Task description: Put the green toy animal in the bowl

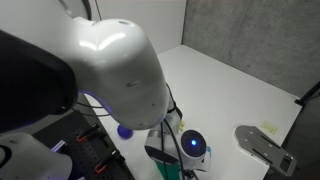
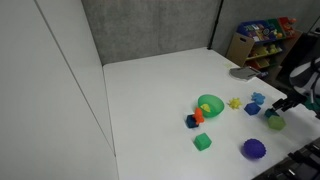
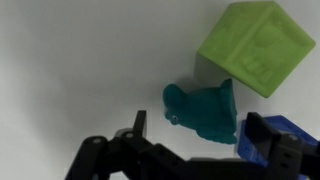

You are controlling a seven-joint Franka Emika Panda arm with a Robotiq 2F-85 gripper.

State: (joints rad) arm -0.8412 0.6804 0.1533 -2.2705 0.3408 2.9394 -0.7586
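In the wrist view the teal-green toy animal (image 3: 200,110) lies on the white table, between and just beyond my two black fingers. My gripper (image 3: 200,130) is open, with one finger on each side of the toy and not closed on it. The bright-green bowl (image 2: 210,104) sits in the middle of the table in an exterior view, to the left of my gripper (image 2: 278,108), with something small inside it. The toy shows as a small teal shape under my gripper in the second exterior view.
A lime-green block (image 3: 255,45) lies just beyond the toy and a blue piece (image 3: 288,135) sits by my right finger. Around the bowl are a yellow star (image 2: 236,102), orange toy (image 2: 199,116), blue block (image 2: 190,121), green block (image 2: 202,142) and purple ball (image 2: 254,149).
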